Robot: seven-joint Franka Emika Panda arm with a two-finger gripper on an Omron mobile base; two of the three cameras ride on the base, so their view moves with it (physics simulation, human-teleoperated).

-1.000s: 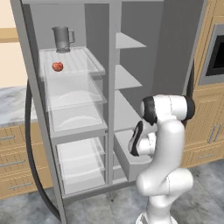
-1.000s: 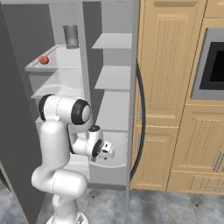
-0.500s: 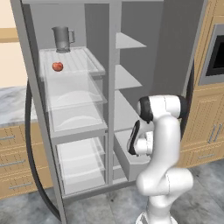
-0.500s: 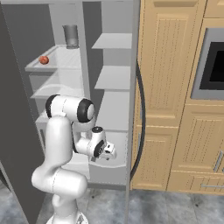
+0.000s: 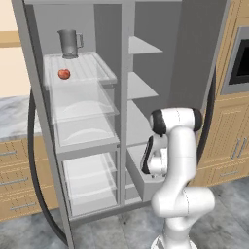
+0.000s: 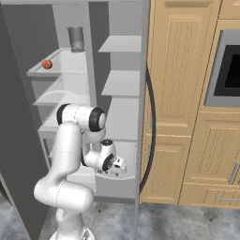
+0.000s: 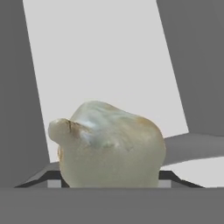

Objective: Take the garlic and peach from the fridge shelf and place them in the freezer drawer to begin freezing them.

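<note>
The garlic (image 7: 109,140), a lumpy off-white bulb, sits between the dark fingertips of my gripper (image 7: 109,178), which is shut on it. The hand (image 5: 146,164) hangs low over the pale grey freezer drawer (image 5: 137,181), which stands pulled out at the bottom of the right compartment; from the right base view the gripper (image 6: 120,164) sits just above the drawer (image 6: 117,186). The red-orange peach (image 5: 63,74) lies on the ribbed translucent fridge shelf (image 5: 95,68), upper left, far above the gripper. It also shows as the peach (image 6: 47,64) on that shelf (image 6: 68,63).
A grey pitcher (image 5: 69,44) stands behind the peach. Clear bins (image 5: 85,119) fill the left compartment below the shelf. Plain grey shelves (image 5: 141,87) line the right compartment. Wooden cabinets (image 6: 183,93) and an oven (image 6: 229,65) stand to the right.
The arm's elbow has swung a little toward the fridge and the hand, still holding the garlic, has edged slightly further over the drawer.
</note>
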